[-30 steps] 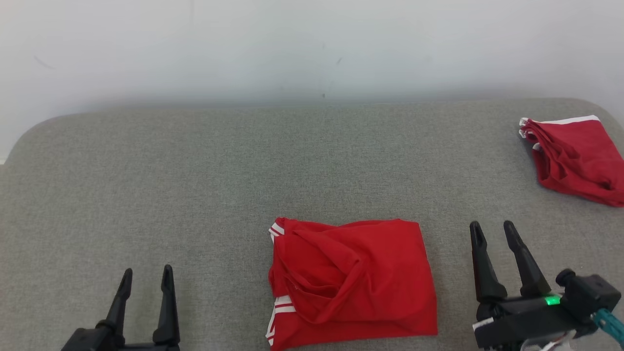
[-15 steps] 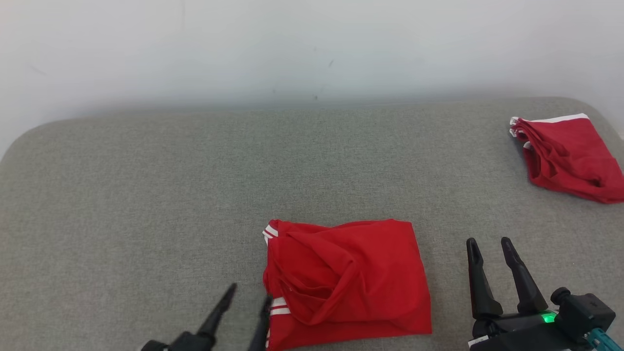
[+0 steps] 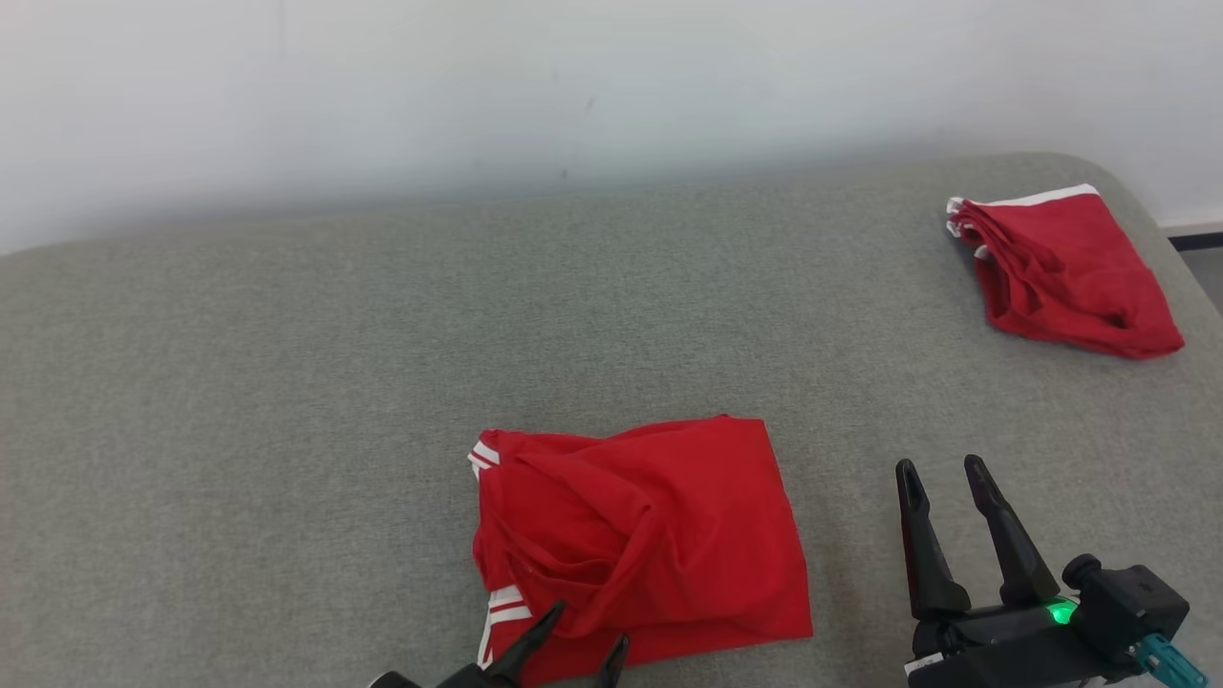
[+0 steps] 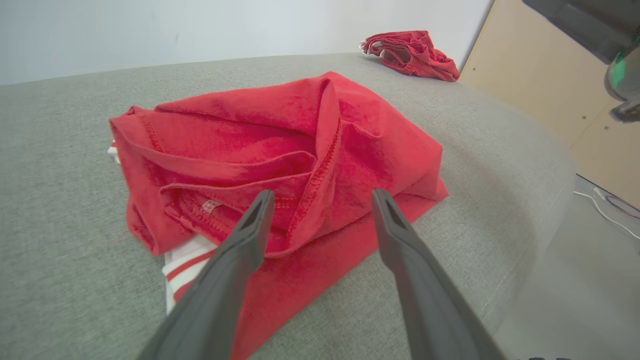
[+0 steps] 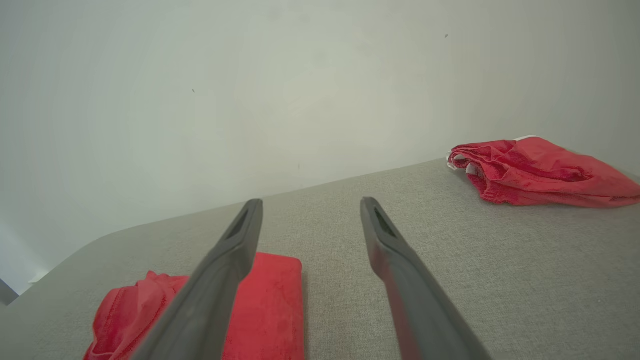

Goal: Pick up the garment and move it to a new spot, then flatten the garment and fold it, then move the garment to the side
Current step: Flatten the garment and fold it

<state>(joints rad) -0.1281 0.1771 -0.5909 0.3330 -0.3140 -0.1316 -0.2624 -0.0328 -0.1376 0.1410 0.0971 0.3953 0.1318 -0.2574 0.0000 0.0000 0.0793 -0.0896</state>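
Red garment (image 3: pixel 640 535) with white-striped trim, roughly folded into a rectangle, top layer rumpled, 1 loose fold running across it. Flat on grey fabric cushion (image 3: pixel 287 382), near front edge, slightly right of middle in head view. Striped red-and-white hem poking out at near-left corner, 2nd bit of white trim at far-left corner.

2nd red garment (image 3: pixel 1061 272), bundled, white edging, at cushion's far right corner, well apart from the 1st. Pale wall (image 3: pixel 573 86) behind cushion. In left wrist view, light wooden panel (image 4: pixel 550 75) past cushion's rounded edge, thin white cable (image 4: pixel 607 215) on floor below it. Strip of grey cushion between garment's right edge and right gripper.

Left gripper (image 3: pixel 590 626) low at bottom edge of head view, at garment's near edge, fingers angled up and right across it. Jaws spread wide, pinching nothing. In left wrist view, 2 dark fingers straddling the raised fold, tips over red cloth. Contact with cloth: cannot tell.

Right gripper (image 3: pixel 939 465) at lower right, near garment's right side but apart from it, fingers pointing toward wall, leaning slightly left. Jaws spread, only cushion seen between them. Green light (image 3: pixel 1056 612) lit on gripper body. In right wrist view, fingers above cushion, 1st garment's corner low left, partly behind 1 finger, 2nd garment off to right.
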